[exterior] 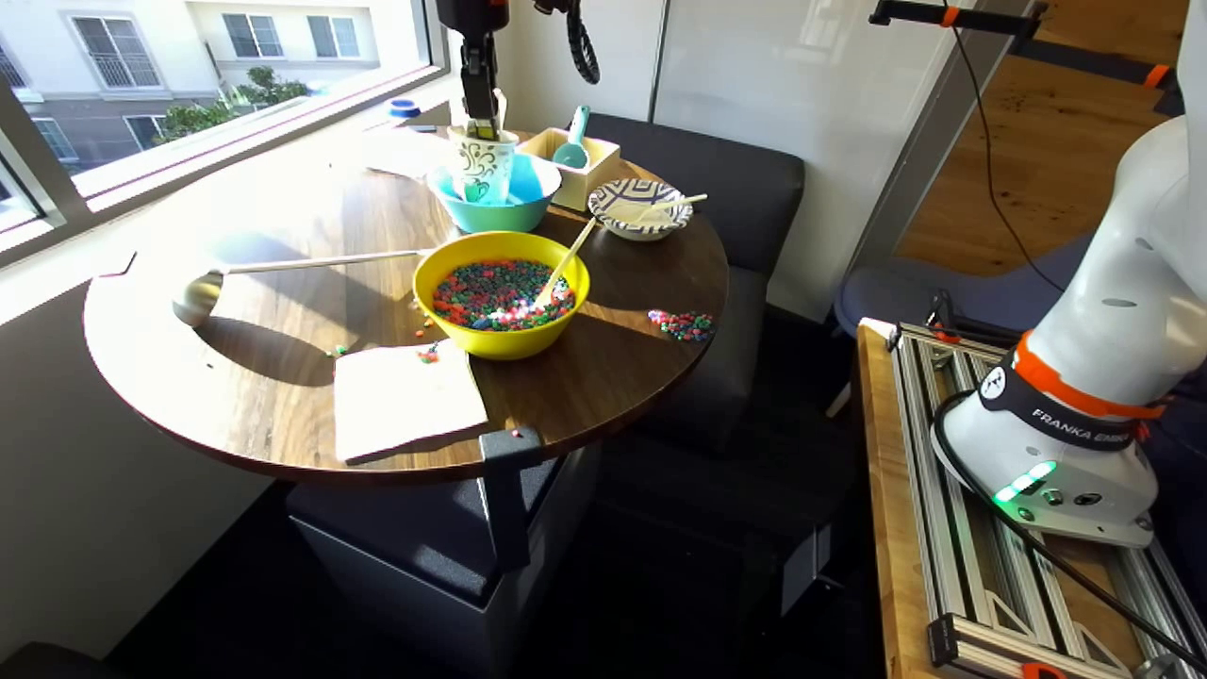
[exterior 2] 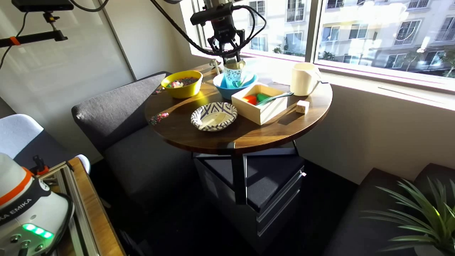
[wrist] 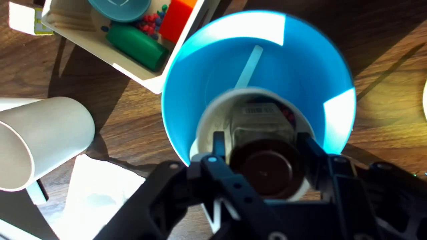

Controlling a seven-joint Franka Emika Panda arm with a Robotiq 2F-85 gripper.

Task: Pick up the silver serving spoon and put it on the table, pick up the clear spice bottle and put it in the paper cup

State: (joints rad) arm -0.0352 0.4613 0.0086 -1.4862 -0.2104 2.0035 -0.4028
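Wrist view, lower middle: the gripper has its fingers spread either side of the bottle, which is in the paper cup. At left in an exterior view, the spoon rests on the table.

Bright window, hard shadows.

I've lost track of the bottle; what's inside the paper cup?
The wrist view shows the clear bottle, dark cap uppermost, in the paper cup, with reddish beads beside it. The bottle covers whatever lies beneath it and much of the cup's floor.
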